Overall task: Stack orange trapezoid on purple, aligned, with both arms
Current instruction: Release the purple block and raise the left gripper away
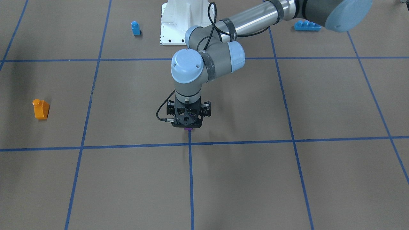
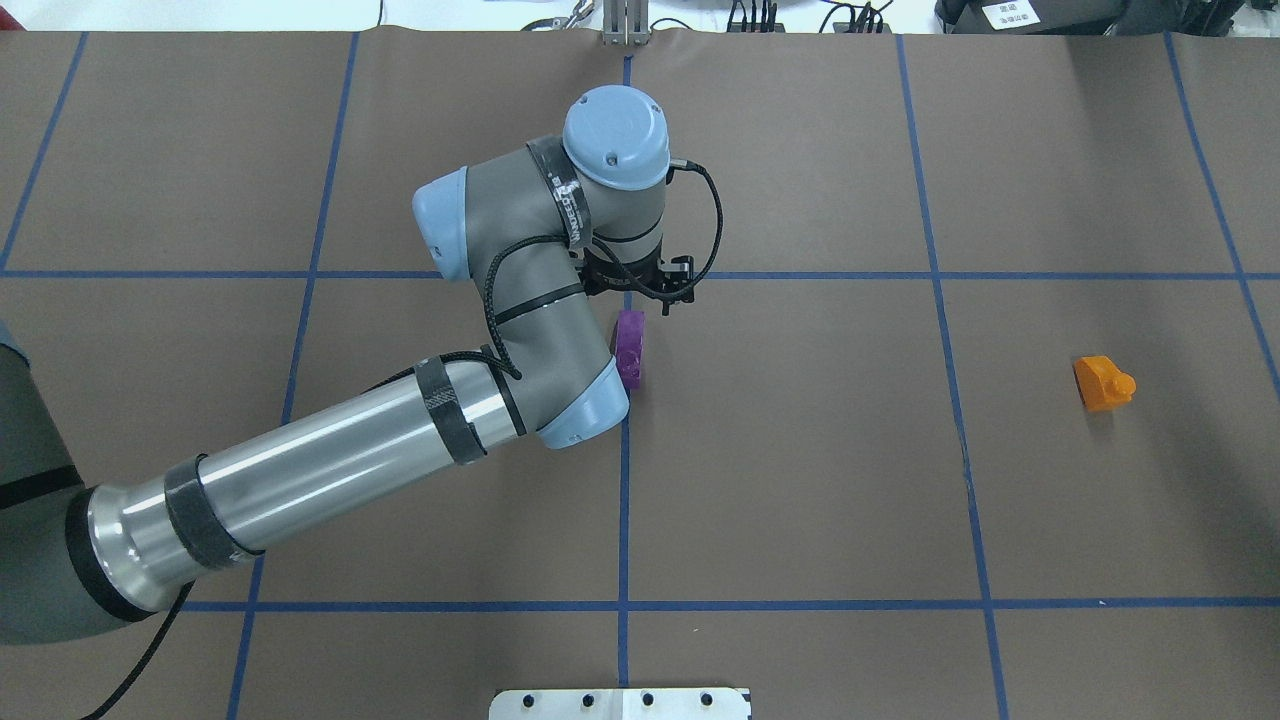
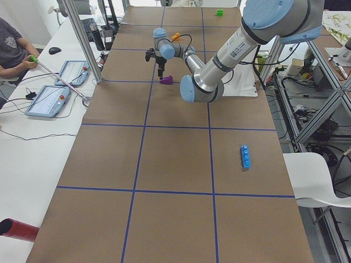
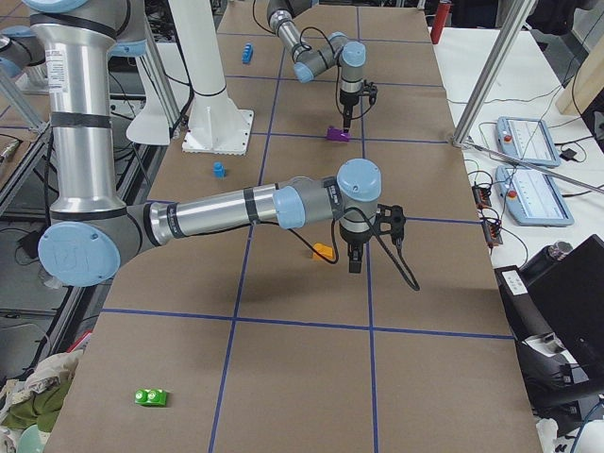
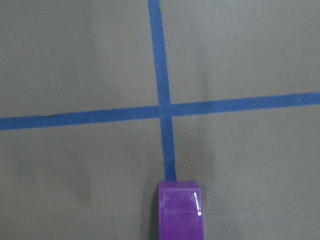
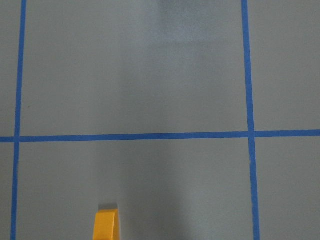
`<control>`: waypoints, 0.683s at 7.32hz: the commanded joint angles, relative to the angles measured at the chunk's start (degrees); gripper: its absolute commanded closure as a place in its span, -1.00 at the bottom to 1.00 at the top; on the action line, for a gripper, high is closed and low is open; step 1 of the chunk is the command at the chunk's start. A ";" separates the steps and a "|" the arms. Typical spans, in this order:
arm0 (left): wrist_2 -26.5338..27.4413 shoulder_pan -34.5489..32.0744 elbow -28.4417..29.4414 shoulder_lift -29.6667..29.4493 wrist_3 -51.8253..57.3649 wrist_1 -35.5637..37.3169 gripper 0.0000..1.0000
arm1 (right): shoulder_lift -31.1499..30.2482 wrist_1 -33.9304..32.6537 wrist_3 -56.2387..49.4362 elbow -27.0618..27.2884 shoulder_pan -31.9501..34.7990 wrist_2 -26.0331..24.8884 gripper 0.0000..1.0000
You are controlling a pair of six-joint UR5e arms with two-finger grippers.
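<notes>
The purple block (image 2: 630,345) lies on its side on a blue tape line near the table's middle; it also shows at the bottom edge of the left wrist view (image 5: 180,212). My left gripper (image 1: 188,124) points straight down just beyond it, on the operators' side. In the front view only a sliver of purple (image 1: 188,129) shows under it. Its fingers are open. The orange trapezoid (image 2: 1103,382) lies on its side far to my right. My right gripper (image 4: 354,262) hangs high above it, seen only in the exterior right view. The orange block shows at the bottom of the right wrist view (image 6: 107,226).
A small blue single-stud block (image 1: 135,28) stands near the white robot base (image 1: 179,24). A long blue brick (image 1: 306,25) lies on my left side. A green block (image 4: 151,397) lies at the far right end. Operator tablets (image 3: 49,101) sit beyond the table.
</notes>
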 commanded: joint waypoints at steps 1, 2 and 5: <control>-5.12 -6.02 -5.26 0.29 2.82 5.70 -1.00 | -0.88 9.44 13.73 1.10 -9.68 -4.97 -0.98; -6.28 -8.22 -10.59 0.72 7.72 11.83 -1.00 | -2.19 13.94 19.53 0.92 -14.86 -7.33 -0.98; -6.47 -13.68 -25.11 6.16 19.51 28.38 -1.00 | -4.05 25.61 24.51 -6.07 -24.56 -13.23 -0.98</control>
